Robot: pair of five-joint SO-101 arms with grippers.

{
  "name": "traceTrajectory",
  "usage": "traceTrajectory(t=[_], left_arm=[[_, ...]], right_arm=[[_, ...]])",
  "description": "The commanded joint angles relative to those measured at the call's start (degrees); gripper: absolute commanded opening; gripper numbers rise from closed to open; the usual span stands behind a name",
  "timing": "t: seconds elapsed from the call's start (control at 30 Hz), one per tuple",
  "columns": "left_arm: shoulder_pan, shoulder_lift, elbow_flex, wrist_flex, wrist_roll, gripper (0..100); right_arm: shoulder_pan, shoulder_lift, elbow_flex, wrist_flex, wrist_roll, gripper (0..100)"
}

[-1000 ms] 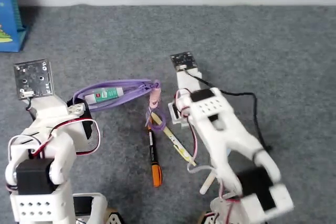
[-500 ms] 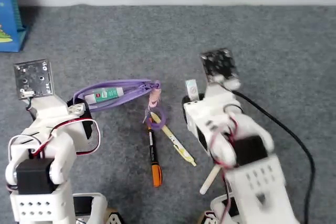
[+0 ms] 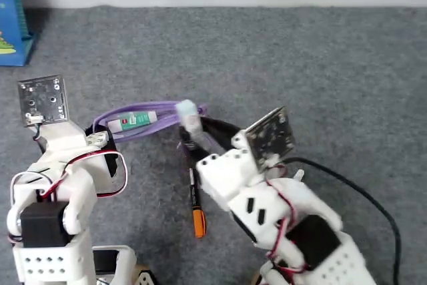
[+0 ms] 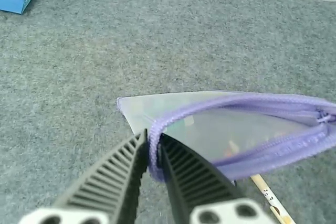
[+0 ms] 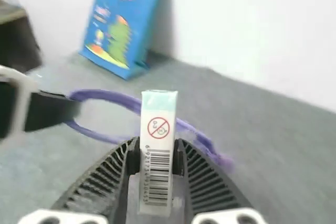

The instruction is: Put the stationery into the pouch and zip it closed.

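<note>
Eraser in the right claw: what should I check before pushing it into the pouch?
1. Eraser grip: right claw shut on the eraser, which stands upright between the fingers. Ok.
2. Pouch hold: left claw shut on the purple zipper rim of the pouch. Ok.
3. Mouth open: in the left wrist view the two zipper rims are spread apart. Ok.
4. Alignment: in the high view the eraser sits at the pouch's zipper end, but whether it is level with the opening or above it is unclear. Cannot tell.
5. Remaining stationery: pen lies outside the pouch. Not ok.
</note>
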Motion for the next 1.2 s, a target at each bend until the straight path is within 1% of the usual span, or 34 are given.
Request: traceTrajectory(t=[0.0,0.17,0.3,0.73,0.87,1.1,1.17], left_arm=[[0.09,0.53,-0.04,-0.26,0.7,1],[0.09,0.53,0.13,-0.26,0.7,1],[0.09,0.53,0.13,-0.26,0.7,1],[-0.18,0.53,0.31,-0.26,0.7,1],[-0.26,0.62,0.31,-0.26,0.62,1],[-0.35,0.62,0.57,-0.26,0.44,1],[-0.35,0.62,0.57,-0.26,0.44,1]], right_arm=[[-4.18,-0.75,5.98,-15.43,-0.09,0.7],[-6.11,-0.75,12.04,-30.64,1.14,0.7],[-6.37,1.27,12.57,-36.0,1.05,0.7],[-5.14,25.36,12.4,-58.95,1.41,0.7],[-5.05,29.14,12.57,-62.2,1.41,0.7],[-4.09,29.85,12.57,-61.76,1.41,1.1],[-4.09,29.93,12.75,-61.67,1.41,4.1]])
